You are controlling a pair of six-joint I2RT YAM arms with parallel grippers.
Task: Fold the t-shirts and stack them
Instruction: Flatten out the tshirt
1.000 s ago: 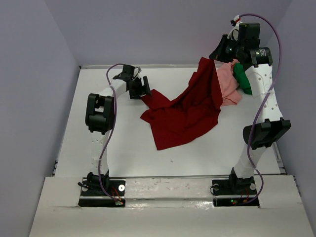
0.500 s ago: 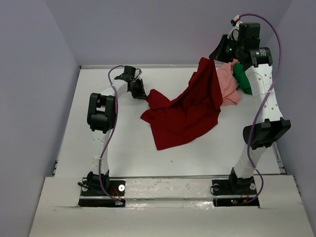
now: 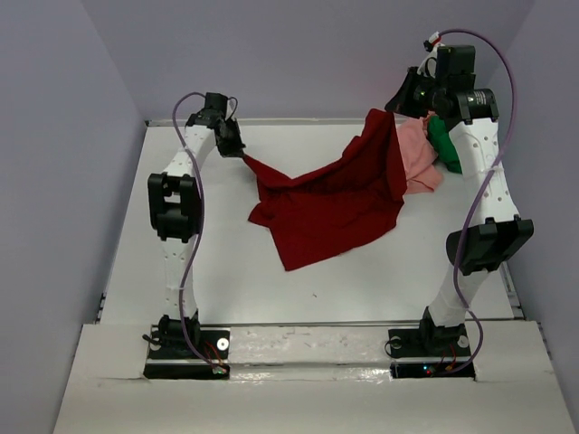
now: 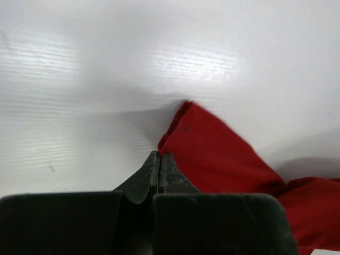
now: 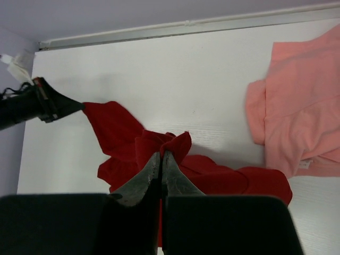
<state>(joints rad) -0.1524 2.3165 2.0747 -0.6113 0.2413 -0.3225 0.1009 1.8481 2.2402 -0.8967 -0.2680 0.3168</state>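
Observation:
The dark red t-shirt (image 3: 335, 203) hangs stretched between both grippers above the white table (image 3: 226, 271). My left gripper (image 3: 240, 151) is shut on its left corner at the back left; in the left wrist view the shut tips (image 4: 159, 155) pinch the dark red cloth (image 4: 212, 154). High at the back right, my right gripper (image 3: 392, 107) is shut on the other end, and a fold of the dark red shirt (image 5: 180, 146) sticks up past its tips (image 5: 161, 154). The salmon pink t-shirt (image 3: 418, 161) and the bright green t-shirt (image 3: 443, 143) lie at the back right, partly behind the right arm.
A raised rail (image 3: 298, 120) runs along the table's far edge, with grey walls on three sides. The red shirt's lower hem rests on the table's middle. Both arm bases (image 3: 185, 348) are bolted at the near edge. The left gripper (image 5: 53, 103) also shows in the right wrist view.
My left gripper shut on the dark red shirt's left corner and pulled it back and to the left, lifting and stretching the cloth. The right arm stayed still.

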